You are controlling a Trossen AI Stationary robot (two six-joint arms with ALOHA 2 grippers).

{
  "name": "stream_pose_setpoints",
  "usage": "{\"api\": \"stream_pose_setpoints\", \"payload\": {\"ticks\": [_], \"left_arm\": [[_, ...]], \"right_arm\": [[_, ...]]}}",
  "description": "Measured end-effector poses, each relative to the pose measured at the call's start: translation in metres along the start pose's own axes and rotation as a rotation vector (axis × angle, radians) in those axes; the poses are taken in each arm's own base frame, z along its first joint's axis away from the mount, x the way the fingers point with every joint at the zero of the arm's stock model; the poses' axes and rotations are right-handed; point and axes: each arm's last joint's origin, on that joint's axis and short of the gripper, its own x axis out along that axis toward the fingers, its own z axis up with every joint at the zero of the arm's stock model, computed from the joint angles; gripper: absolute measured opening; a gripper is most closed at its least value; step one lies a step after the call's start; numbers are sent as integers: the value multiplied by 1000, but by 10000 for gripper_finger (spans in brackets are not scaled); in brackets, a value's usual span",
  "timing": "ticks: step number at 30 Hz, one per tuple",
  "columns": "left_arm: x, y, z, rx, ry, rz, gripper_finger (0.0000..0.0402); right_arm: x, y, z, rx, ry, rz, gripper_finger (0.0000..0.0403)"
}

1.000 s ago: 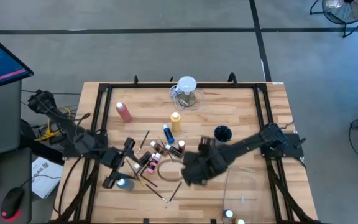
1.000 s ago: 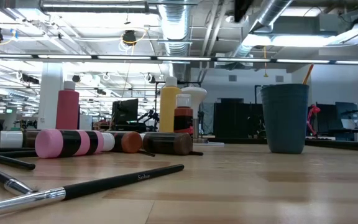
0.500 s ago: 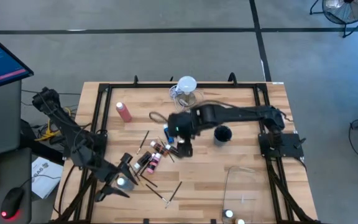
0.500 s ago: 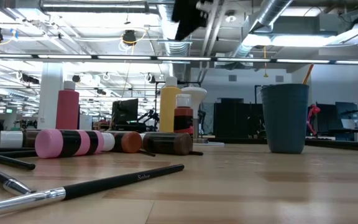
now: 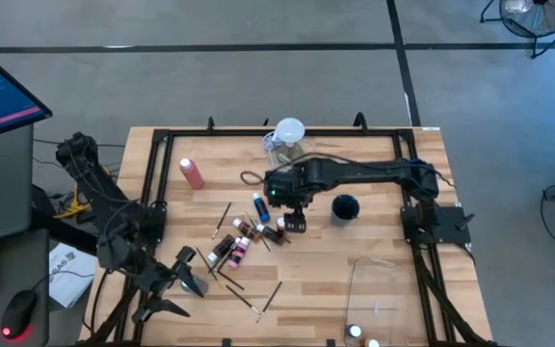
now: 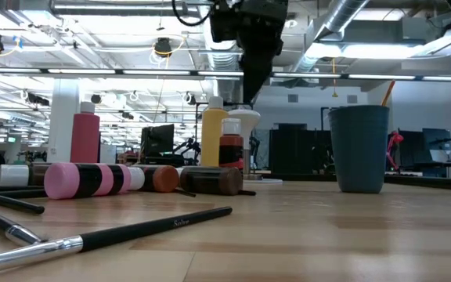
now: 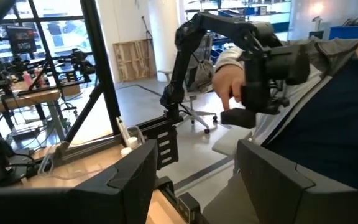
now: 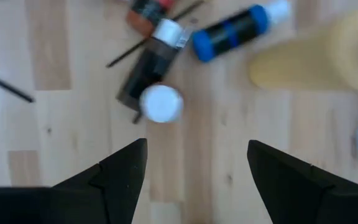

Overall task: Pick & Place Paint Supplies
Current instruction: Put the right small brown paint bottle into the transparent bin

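Left jaws [image 5: 183, 275] stand open and empty high above the bench [image 5: 374, 260], near a paint bottle. Right jaws [image 8: 194, 163] hang open above a white-capped paint bottle [image 8: 161, 103], the blue squeeze bottle [image 8: 232, 32] just beyond, apparently lining up a pick.

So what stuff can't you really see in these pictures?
- Yellow squeeze bottle: right wrist view, blurred, cut by the edge.
- Paintbrush bristles: low view, past the picture's edge.
- Small paint bottles: high view, too small to read labels.
- Blue cup: low view, inside hidden by its wall.
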Motion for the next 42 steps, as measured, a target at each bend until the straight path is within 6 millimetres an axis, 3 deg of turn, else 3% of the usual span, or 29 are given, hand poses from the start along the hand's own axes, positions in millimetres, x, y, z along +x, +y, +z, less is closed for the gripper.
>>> {"api": "stream_pose_setpoints", "payload": {"ticks": [7, 12, 26, 33, 38, 42], "left_arm": [[6, -2, -3, -21, -2, 30, 209], [6, -2, -2, -26, -13, 30, 209], [6, -2, -2, -28, -16, 29, 209], [6, -2, -2, -28, -17, 29, 209], [6, -2, -1, -30, -21, 29, 209], [6, -2, -1, -30, -22, 28, 209]], "right_arm": [[10, 25, 0, -90, -34, 11, 270], [16, 39, 4, -142, -60, -74, 270], [15, 19, 9, -5, -103, -68, 270], [35, 37, 11, -44, -64, -62, 270], [62, 32, 16, -37, -38, -82, 270], [71, 35, 13, -55, 8, -80, 270]]}}
